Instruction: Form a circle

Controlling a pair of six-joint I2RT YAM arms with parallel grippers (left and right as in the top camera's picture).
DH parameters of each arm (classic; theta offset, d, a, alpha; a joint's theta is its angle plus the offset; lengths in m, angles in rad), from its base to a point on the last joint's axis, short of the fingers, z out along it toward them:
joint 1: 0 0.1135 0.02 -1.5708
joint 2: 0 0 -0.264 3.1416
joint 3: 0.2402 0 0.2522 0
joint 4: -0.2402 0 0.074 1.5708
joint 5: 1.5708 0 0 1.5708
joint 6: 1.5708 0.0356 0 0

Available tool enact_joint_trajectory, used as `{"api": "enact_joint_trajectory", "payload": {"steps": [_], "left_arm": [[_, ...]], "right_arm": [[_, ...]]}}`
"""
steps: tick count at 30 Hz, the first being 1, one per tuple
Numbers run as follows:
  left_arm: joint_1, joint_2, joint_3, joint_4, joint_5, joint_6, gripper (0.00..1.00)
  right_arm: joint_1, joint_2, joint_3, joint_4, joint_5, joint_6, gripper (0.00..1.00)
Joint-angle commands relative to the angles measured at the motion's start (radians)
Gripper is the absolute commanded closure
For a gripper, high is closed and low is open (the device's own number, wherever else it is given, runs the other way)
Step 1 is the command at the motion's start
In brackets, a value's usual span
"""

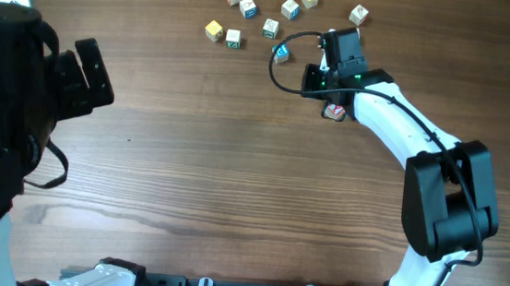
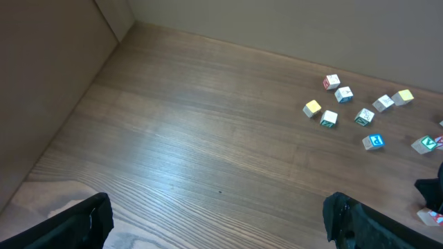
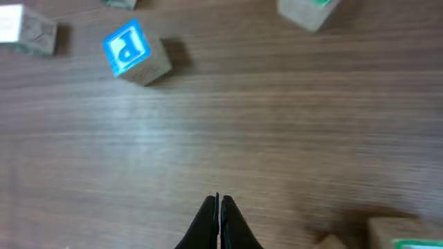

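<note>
The circle is not formed: small pale wooden letter cubes lie scattered at the far side of the table. The right claw, closed tight and empty, could push the blue-printed cube off-centre and spin it. The left claw is wide open and empty.

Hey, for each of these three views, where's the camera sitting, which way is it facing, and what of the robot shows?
Overhead: above the table, facing straight down on letter cubes; left arm and right arm show.
Left wrist: on the left arm, looking across the wood toward the cubes; open jaws at bottom corners.
Right wrist: on the right arm, facing down at the wood; shut jaws at bottom centre.
Both wrist views share the blue "a" cube.
</note>
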Motion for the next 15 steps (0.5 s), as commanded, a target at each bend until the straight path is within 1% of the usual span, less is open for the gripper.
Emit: {"api": "enact_joint_trajectory", "payload": {"steps": [1,15], "left_arm": [[0.005,0.0,0.0,0.0,-0.016,0.002,0.0],[0.005,0.0,0.0,0.0,-0.016,0.002,0.0]], "right_arm": [[0.002,0.006,0.013,-0.001,0.068,-0.056,0.95],[0.001,0.039,0.013,-0.062,0.069,-0.149,0.96]]}}
